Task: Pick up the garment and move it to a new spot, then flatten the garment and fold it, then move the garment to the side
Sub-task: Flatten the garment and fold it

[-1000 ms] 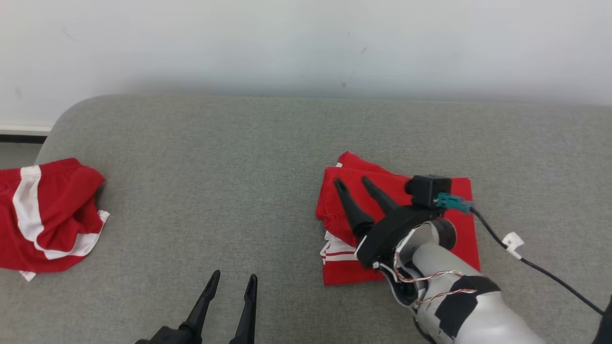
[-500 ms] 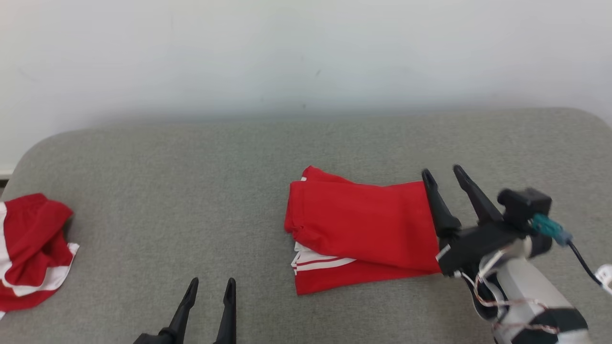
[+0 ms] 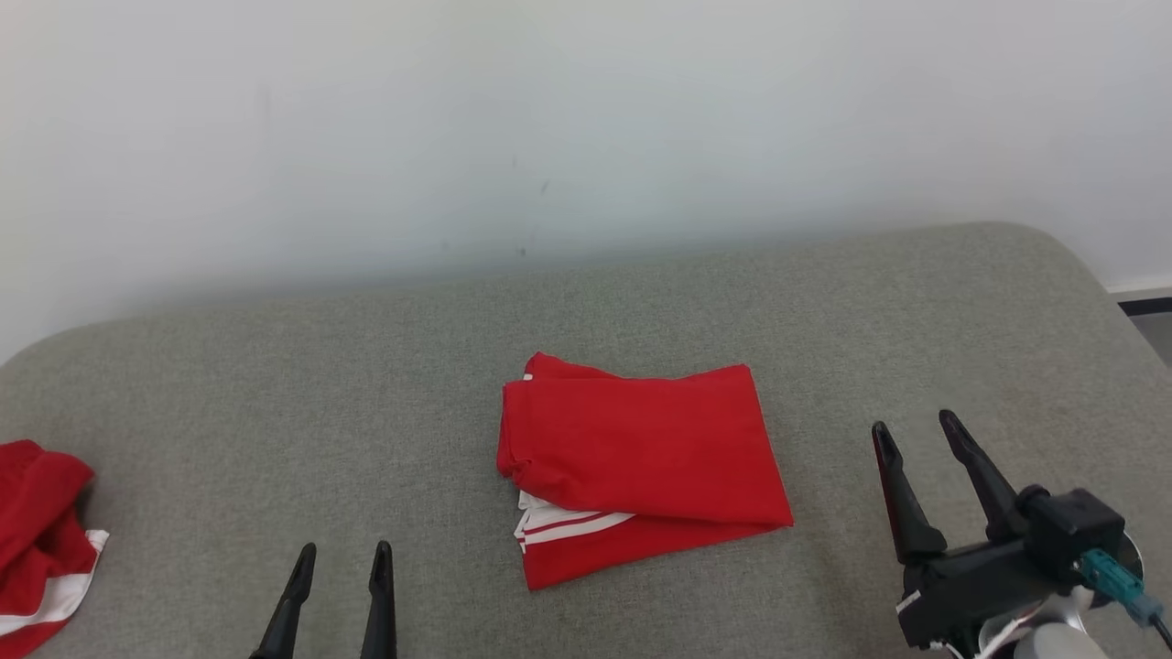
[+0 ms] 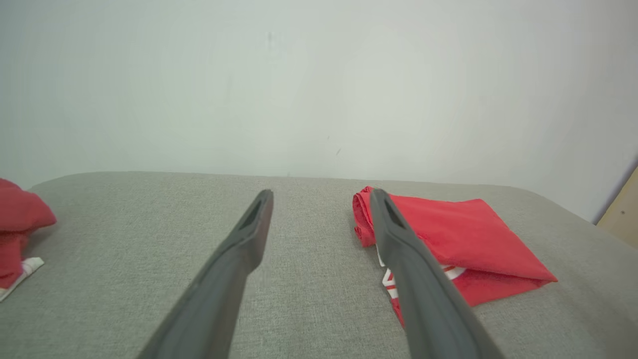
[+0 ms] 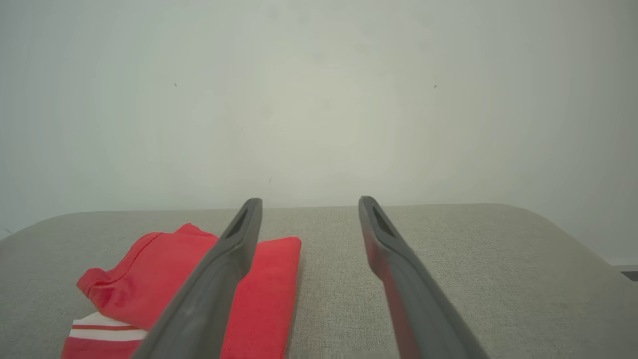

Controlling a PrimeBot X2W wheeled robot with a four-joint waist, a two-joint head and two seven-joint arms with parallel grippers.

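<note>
The garment lay folded into a red, roughly square stack near the middle of the grey cushioned surface, with nothing touching it. Nearest the camera, the left gripper sat low at the near edge, its fingers apart and empty, well to the left of the stack. The right gripper stood near the stack's right side with bare cushion between them, its jaws likewise spread and holding nothing. Just beyond the grippers, the stack's near-left corner showed a lower layer with a white striped hem peeking out under the plain red top layer. The fabric looked thin, light and limp, so it would probably weigh almost nothing yet sag and let its layers slide apart if lifted by one ply alone. The safer hold seemed to be a pinch through every layer at the near-right corner, ideally matched by a second pinch at the thick left fold, keeping the stack low while it travelled. Off to the far left a second, crumpled red-and-white garment lay apart, and a pale wall rose behind the surface.
</note>
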